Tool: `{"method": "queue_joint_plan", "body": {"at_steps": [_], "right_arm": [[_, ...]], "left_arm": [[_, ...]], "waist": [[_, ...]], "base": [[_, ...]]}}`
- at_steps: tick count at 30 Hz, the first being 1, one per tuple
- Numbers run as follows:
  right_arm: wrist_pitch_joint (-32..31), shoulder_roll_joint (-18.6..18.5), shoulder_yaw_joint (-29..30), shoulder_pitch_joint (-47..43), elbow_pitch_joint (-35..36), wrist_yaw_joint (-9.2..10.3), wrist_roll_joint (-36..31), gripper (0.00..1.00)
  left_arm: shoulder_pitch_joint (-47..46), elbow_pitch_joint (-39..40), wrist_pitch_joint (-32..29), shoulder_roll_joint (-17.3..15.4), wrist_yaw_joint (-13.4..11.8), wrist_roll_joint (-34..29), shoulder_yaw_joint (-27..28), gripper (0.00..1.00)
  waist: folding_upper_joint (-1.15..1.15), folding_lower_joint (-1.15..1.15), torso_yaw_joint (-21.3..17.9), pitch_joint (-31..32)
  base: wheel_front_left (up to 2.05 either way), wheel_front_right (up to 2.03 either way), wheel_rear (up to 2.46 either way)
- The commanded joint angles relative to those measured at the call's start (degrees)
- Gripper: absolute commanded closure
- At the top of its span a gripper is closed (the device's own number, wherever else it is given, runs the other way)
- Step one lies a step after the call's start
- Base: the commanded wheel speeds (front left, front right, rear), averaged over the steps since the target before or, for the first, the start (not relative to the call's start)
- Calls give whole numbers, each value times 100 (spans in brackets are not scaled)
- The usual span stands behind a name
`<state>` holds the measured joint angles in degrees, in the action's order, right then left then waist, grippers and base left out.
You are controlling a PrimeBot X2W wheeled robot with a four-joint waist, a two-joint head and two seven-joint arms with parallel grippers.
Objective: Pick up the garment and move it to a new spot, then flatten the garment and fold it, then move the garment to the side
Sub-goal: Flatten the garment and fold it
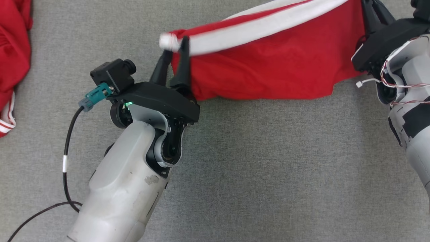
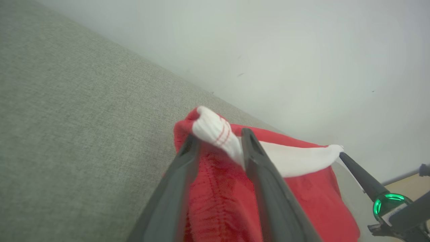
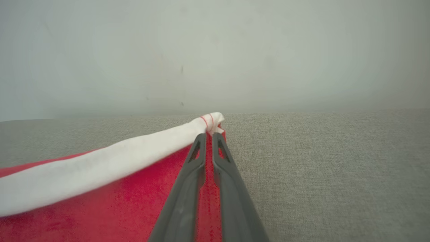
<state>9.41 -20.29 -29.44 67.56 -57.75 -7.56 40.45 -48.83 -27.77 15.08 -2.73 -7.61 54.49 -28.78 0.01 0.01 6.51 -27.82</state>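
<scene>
The garment (image 1: pixel 268 64) is red with a white band along its top edge, stretched between my two grippers above the grey table (image 1: pixel 268 168), its lower part resting on the cloth. My left gripper (image 1: pixel 175 45) stands open at the garment's left corner, and the bunched white band (image 2: pixel 215 131) still lies between its spread fingers (image 2: pixel 268 188). My right gripper (image 1: pixel 373 10) is at the right corner. In the right wrist view the right gripper (image 3: pixel 209 136) is shut on the garment (image 3: pixel 84 208) just below the band's end.
Another red garment (image 1: pixel 10 50) with white striped trim lies at the table's left edge. A black cable (image 1: pixel 67 161) hangs from the left wrist camera. A pale wall (image 3: pixel 215 50) rises behind the table's far edge.
</scene>
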Motion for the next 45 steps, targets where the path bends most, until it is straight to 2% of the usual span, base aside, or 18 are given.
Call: {"method": "queue_joint_plan", "body": {"at_steps": [1,10,16,17,24,30,37,38,39,42,45], "right_arm": [[51,-15,-35,-13,-69,15,71,0],[175,-170,-417,-379,-462,15,368,0],[134,-309,-685,-770,-569,15,559,0],[134,-309,-685,-770,-569,15,559,0],[68,-408,-904,-1054,-630,15,800,0],[27,-438,-993,-1032,-760,15,952,0],[-300,-405,-1067,-1009,-1155,15,1077,0],[-352,-388,-1107,-1016,-1152,14,1072,78],[-370,-367,-1146,-1013,-1129,14,1072,100],[-357,-345,-1189,-996,-1055,14,1124,100],[-248,-409,-1253,-1041,-927,14,1170,100]], "left_arm": [[54,39,12,-31,2,-77,-4,0],[699,452,9,-31,49,-548,70,0],[1478,1089,9,-31,86,-1616,652,0],[1478,1089,9,-31,86,-1616,652,0],[2456,1849,9,-34,306,-2956,1552,0],[3025,2114,9,-23,512,-3397,2145,0],[3342,2264,9,-21,505,-3460,2100,0],[3374,2271,9,-21,491,-3428,2085,0],[3406,2284,9,-21,462,-3408,2082,0],[3454,2311,9,-22,423,-3355,2107,0],[3535,2325,9,-20,531,-3352,2107,0]], "waist": [[-1,-1,33,59],[-1,-1,115,424],[-1,-1,195,620],[-1,-1,195,620],[-1,-1,359,700],[-1,-1,531,677],[-1,-1,743,645],[-1,-1,755,653],[-1,-1,752,668],[-1,-1,682,733],[-1,-1,584,852]], "base": [[0,0,0],[0,0,0],[0,0,0],[0,0,0],[0,0,0],[0,0,0],[0,0,0],[0,0,0],[0,0,0],[0,0,0],[0,0,0]]}}
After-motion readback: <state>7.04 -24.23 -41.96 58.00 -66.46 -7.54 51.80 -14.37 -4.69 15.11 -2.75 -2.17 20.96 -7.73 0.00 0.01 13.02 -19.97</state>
